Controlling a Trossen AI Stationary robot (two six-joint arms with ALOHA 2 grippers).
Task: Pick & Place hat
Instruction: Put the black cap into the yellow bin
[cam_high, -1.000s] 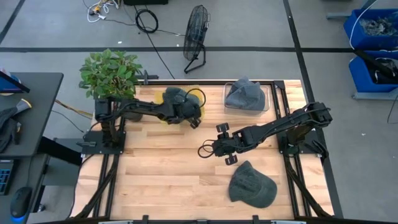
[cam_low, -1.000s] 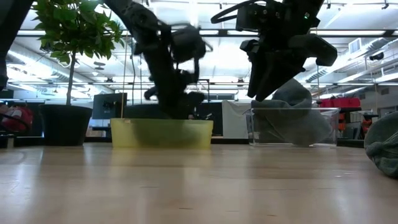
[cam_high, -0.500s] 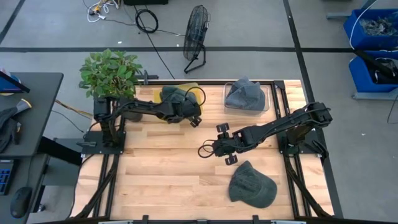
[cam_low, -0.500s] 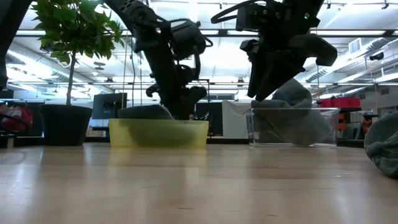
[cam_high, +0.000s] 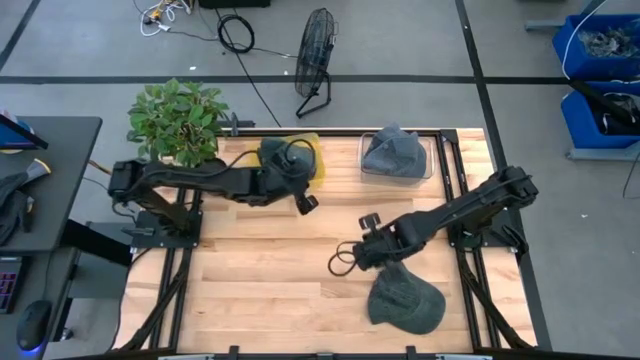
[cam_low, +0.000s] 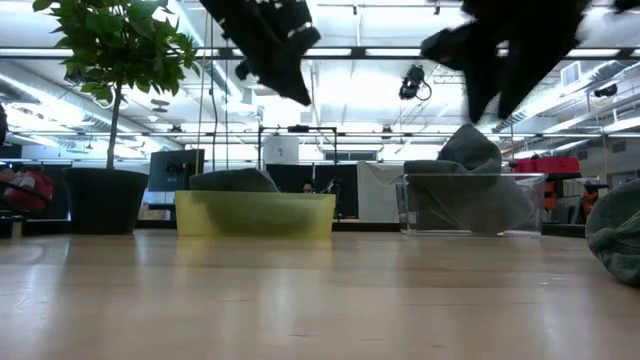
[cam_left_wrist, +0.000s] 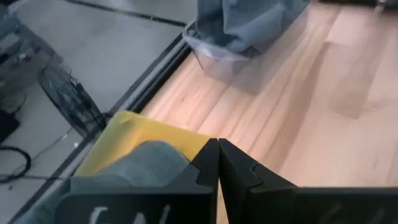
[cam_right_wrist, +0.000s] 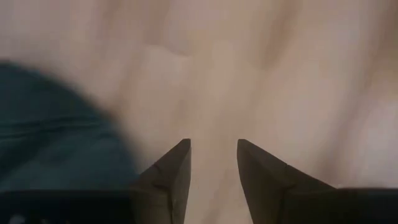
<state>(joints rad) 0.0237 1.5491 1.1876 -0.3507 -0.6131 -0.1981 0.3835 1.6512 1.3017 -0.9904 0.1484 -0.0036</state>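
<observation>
Right gripper (cam_right_wrist: 212, 163) jaws apart, nothing between them – it hangs over bare wood just beside the dark hat (cam_high: 405, 298), which lies flat near the bench's (cam_high: 250, 290) front right edge. Left gripper (cam_left_wrist: 218, 163) jaws together, empty, raised above the yellow bin (cam_high: 305, 160) at the back edge; a grey hat (cam_high: 276, 156) already sits in that bin. Another grey hat (cam_high: 392, 150) fills the clear box (cam_high: 426, 158) toward the back right.

Judgement: the step is the right arm's approach to the loose hat. To do it well – centre over the crown's fold, drop low enough to pinch fabric not air, close fully, lift straight before carrying. The brim may drag if grabbed at the edge.
</observation>
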